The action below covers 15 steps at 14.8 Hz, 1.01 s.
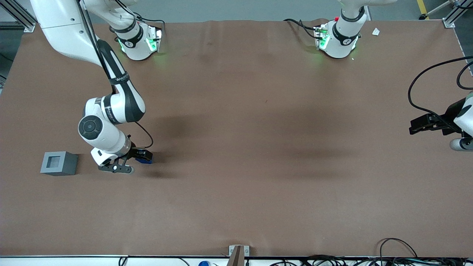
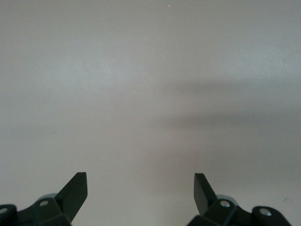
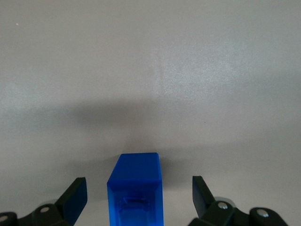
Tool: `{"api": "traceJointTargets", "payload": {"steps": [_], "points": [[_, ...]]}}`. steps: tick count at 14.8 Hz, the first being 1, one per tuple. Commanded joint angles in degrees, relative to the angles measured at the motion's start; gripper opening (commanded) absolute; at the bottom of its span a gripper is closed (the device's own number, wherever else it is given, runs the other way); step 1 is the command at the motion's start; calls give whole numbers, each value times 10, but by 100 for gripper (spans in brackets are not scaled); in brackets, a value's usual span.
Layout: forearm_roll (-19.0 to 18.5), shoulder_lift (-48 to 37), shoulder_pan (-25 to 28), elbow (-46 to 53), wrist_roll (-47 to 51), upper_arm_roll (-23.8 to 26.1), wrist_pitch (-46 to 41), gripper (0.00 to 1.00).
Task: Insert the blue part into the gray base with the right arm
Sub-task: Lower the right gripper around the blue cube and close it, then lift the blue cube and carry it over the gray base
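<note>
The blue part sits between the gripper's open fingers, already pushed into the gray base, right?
Not in the base. The front view shows the blue part on the table at the gripper, apart from the gray base. The fingers are open around it.

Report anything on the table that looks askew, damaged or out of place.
Nothing stands out. The gray base sits flat with its recess facing up, toward the working arm's end of the table. The blue part rests between the open fingers of the gripper, untouched on either side. No damage shows.
</note>
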Motion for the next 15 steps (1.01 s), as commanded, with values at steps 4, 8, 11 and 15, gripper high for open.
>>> {"api": "traceJointTargets", "payload": {"steps": [4, 8, 11, 15], "points": [[-2, 1, -3, -10, 21, 3, 8, 77], [-2, 1, -3, -4, 34, 3, -11, 34], [-2, 1, -3, 9, 33, 3, -35, 11], [-2, -9, -4, 19, 33, 2, -41, 3]]}}
